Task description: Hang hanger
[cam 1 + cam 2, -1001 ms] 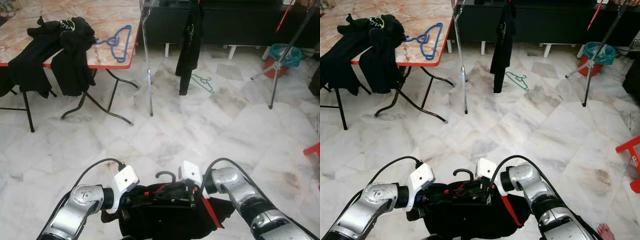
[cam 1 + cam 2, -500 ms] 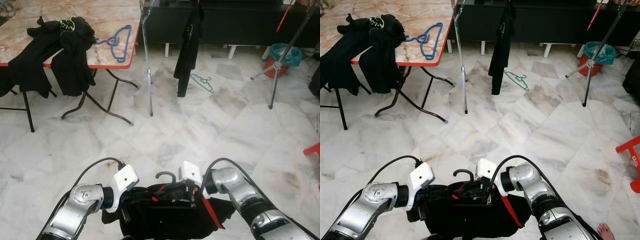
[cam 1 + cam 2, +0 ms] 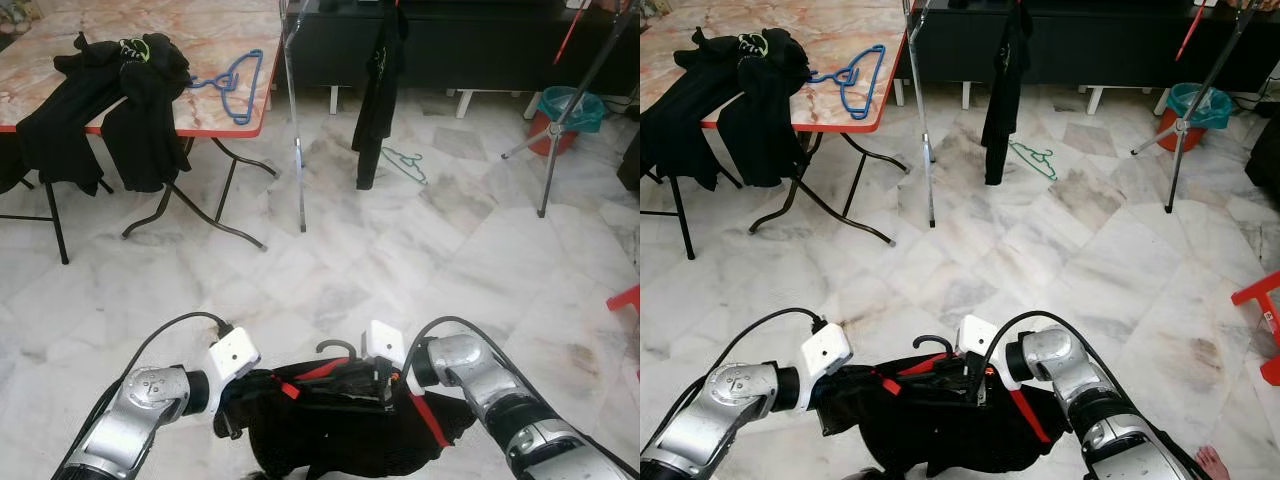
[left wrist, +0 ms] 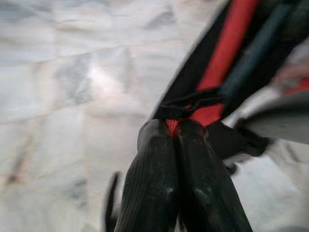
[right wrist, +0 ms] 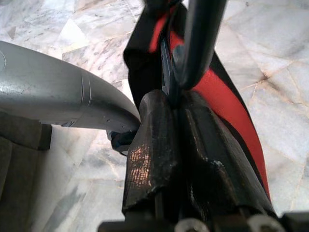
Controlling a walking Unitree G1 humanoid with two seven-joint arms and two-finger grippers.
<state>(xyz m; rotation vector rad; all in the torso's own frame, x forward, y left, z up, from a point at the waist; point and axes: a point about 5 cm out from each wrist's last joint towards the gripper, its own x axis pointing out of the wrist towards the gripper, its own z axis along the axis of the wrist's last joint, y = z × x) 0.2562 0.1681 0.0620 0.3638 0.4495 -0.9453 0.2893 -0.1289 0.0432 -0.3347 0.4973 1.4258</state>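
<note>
Black garment: a dark garment with red stripes (image 3: 340, 430) hangs on a dark hanger with a curved hook (image 3: 335, 349), held low in front of the robot, between its two arms and above the white marble floor (image 3: 400, 260).
Left gripper: the left gripper (image 4: 175, 137) has its fingers pressed together on a red-and-black edge of the garment, at the robot's left end of it.
Right gripper: the right gripper (image 5: 175, 104) is clamped on the hanger just under the hook, with the red stripe running beside it.
Step in hand: I judge that the robot is still fitting the garment onto the hanger; the clothes rack with thin metal poles (image 3: 293, 110) stands well apart, near the marble-pattern surface with red edge (image 3: 200, 60). One black garment (image 3: 378, 90) already hangs on that rack.
Next move: the robot must probably go on pulling the garment over the hanger's end, before the hook can go over the top bar; the bar itself lies beyond the top edge of the head views, so its height I cannot tell.
Risk: the loose cloth may drag or swing while it is pulled.
Change from before: since one second ago the left arm has moved outward to the robot's left, so the garment is now stretched wider and a red stripe shows on that side. The right arm keeps almost the same place.
</note>
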